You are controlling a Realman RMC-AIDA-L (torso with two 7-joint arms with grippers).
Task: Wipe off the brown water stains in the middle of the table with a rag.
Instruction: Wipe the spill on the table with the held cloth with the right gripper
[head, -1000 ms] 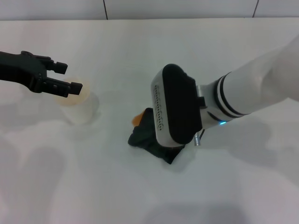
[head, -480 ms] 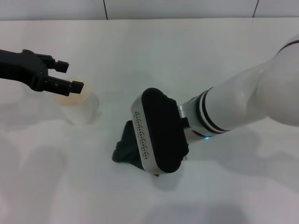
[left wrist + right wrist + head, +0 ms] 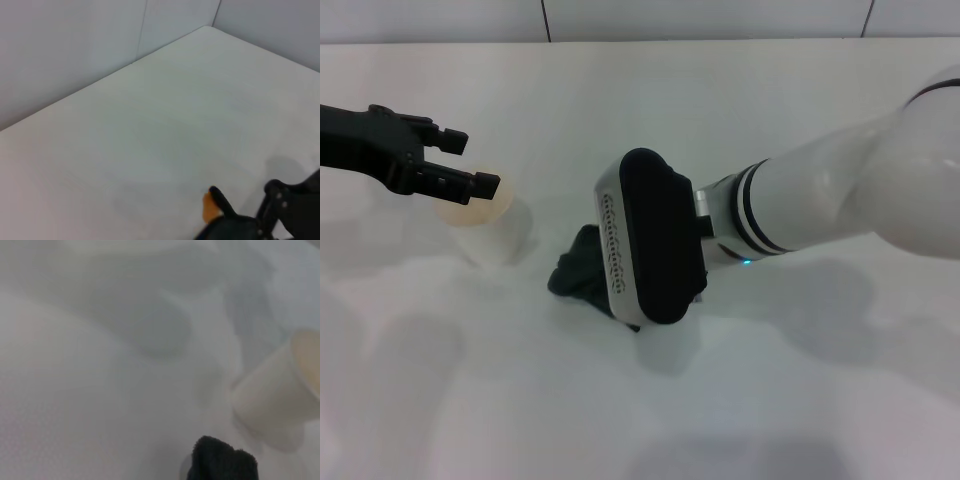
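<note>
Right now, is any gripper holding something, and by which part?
The left gripper holds nothing. The right gripper holds the rag.

The dark, crumpled rag [image 3: 577, 272] is held in the right gripper, mostly hidden beneath it. Its bunched edge sticks out on the gripper's left side.

Paper cup [image 3: 488, 228] stands upright on the bench [image 3: 740, 110], directly under the left gripper [image 3: 470, 165] and near the rag's [image 3: 578, 274] left edge. That's the only obstacle beside the right gripper [image 3: 645, 240]. Bench beyond the right gripper, in front of it and to its right is open surface.
</note>
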